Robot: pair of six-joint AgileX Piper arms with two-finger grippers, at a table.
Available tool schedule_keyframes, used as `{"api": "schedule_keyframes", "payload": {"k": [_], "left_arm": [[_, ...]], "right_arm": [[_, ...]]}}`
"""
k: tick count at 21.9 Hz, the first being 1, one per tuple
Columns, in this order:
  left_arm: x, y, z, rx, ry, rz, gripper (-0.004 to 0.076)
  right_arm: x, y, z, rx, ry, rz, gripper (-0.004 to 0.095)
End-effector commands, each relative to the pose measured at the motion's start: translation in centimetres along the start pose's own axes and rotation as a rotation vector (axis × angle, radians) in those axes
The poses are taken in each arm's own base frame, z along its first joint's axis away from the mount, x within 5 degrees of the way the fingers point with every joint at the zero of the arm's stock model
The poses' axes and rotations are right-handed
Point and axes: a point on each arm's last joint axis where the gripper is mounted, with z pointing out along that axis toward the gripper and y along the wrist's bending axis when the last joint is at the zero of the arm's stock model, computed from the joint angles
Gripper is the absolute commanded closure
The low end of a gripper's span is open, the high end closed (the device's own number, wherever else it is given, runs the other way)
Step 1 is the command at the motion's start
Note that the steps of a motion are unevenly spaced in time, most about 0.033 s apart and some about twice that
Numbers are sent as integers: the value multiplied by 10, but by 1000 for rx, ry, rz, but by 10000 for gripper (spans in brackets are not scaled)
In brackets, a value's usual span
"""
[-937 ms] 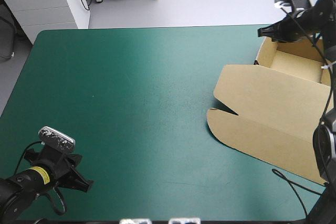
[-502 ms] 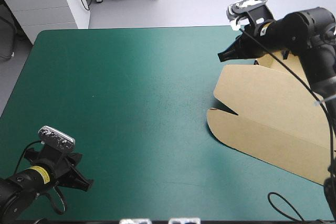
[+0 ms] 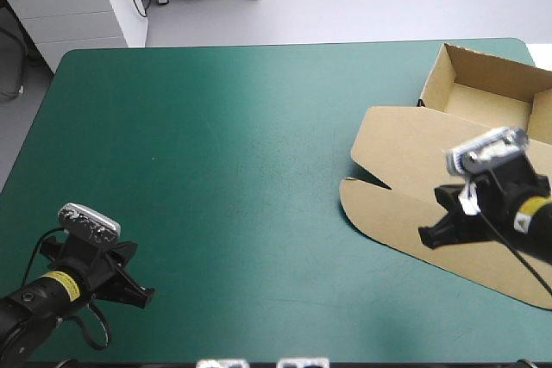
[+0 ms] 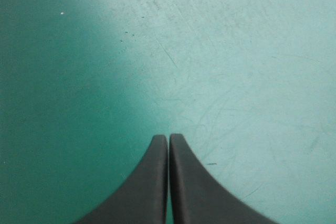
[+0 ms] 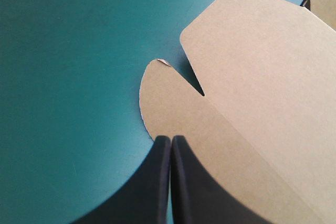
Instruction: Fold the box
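lying on table (image 3: pixel 216 144) right side: brown box (image 3: pixel 414 161), tray open, lid flat. right end effector (image 3: pixel 424 237) above lid flap (image 5: pixel 163 93), fingers together, empty. left end effector (image 3: pixel 147 297) same, near-left corner; its yellow label (image 3: pixel 59 279) unreadable.

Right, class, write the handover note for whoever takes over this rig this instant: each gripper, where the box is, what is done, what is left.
Left gripper: shut, empty, over bare teal-green cover near the table's near left corner.
Right gripper: shut, holding nothing, above the rounded flap on the lid's edge; it does not touch it.
Box: far right of the table.
Done: tray walls raised.
Left: lid lies flat, its flaps unfolded.
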Motion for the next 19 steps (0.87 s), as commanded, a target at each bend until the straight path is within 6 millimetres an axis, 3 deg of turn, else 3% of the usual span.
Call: {"api": "schedule_keyframes", "payload": {"k": [1, 6, 10, 16, 19], "left_arm": [[-9, 1, -6, -7, -91, 0, 731], [-5, -1, -16, 21, -139, -23, 731], [14, -10, -15, 96, -153, 17, 731], [38, -15, 0, 120, -114, 31, 731], [40, -17, 5, 130, -119, 19, 731]], "right_arm": [[21, 3, -23, 13, -168, 25, 921], [71, 8, -33, 14, -215, 58, 921], [109, 8, -17, 29, -213, 53, 921], [138, 7, 7, 42, -257, 48, 921], [147, 7, 18, 45, -250, 47, 921]]}}
